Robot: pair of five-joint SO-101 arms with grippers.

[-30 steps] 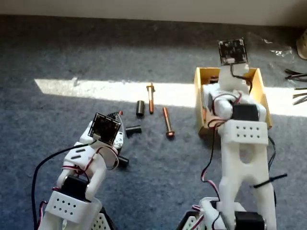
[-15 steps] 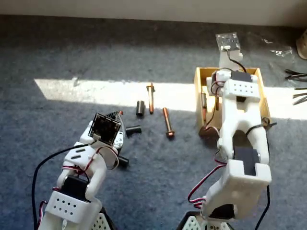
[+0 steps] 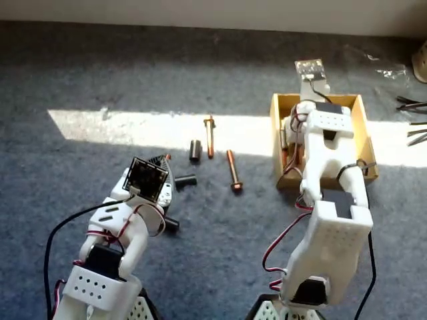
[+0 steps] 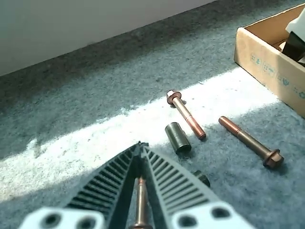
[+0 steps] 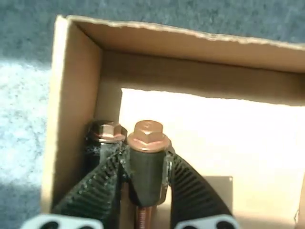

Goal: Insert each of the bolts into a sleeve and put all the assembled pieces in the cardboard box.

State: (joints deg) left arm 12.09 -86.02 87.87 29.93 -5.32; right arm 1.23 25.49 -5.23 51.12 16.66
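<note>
My right gripper [image 5: 145, 156] is shut on an assembled bolt and sleeve [image 5: 148, 143], held low inside the cardboard box [image 5: 76, 95] near its left wall. A second assembled piece [image 5: 106, 132] lies right beside it. In the high view the right arm [image 3: 327, 133] stretches over the box [image 3: 275, 137]. My left gripper [image 4: 139, 148] is shut on nothing and hovers over a copper bolt [image 4: 139, 202] on the carpet. Ahead of it lie two loose bolts [image 4: 187, 114] [image 4: 250, 142] and a dark sleeve [image 4: 177, 138]; another sleeve [image 4: 202, 178] is half hidden by a finger.
A third sleeve [image 3: 171, 225] lies by the left arm's wrist. Dark tools [image 3: 413, 123] and a clear plastic wrapper [image 3: 385, 68] sit at the right edge beyond the box. A wall runs along the far side of the grey carpet.
The right arm has stretched forward and dropped lower into the cardboard box, its wrist camera shifting toward the far wall. The left arm has stayed still.
</note>
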